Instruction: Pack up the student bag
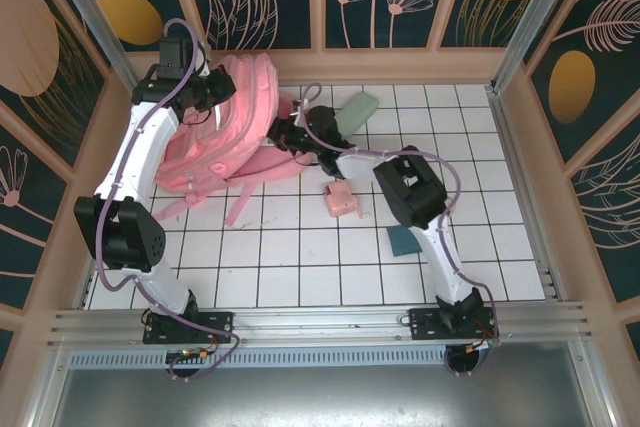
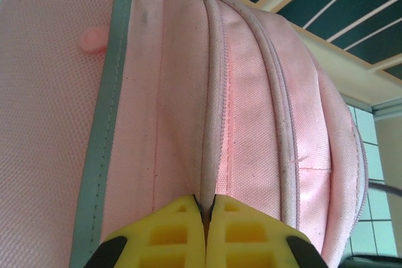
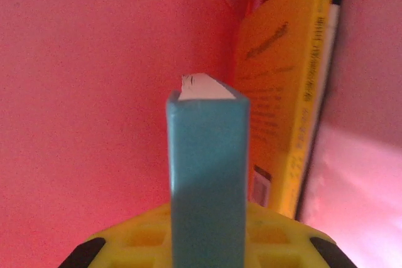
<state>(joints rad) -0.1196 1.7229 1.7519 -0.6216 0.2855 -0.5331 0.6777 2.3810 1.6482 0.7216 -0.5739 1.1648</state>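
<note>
Packing surface: white-tiled bench [image 1: 300, 267].
Student bag [image 1: 225, 132]: lying at the bench's far-left corner, its opening facing the middle.
Left pincer [image 2: 205, 208]: pressed together on the bag's piped seam.
Right pincer [image 3: 207, 230]: inside the bag's pink interior, pinching a teal book [image 3: 207, 155].
Already in: a yellow book [image 3: 276, 98], upright just beside the teal one.
Left outside: pale green flat item [image 1: 358, 109], teal flat item [image 1: 405, 240], small pink pouch [image 1: 342, 199].
Progress: likely about midway.

Pink student bag [image 1: 225, 132], grey-green strip [image 2: 107, 111]; teal book [image 3: 207, 174], yellow book [image 3: 279, 92]
</note>
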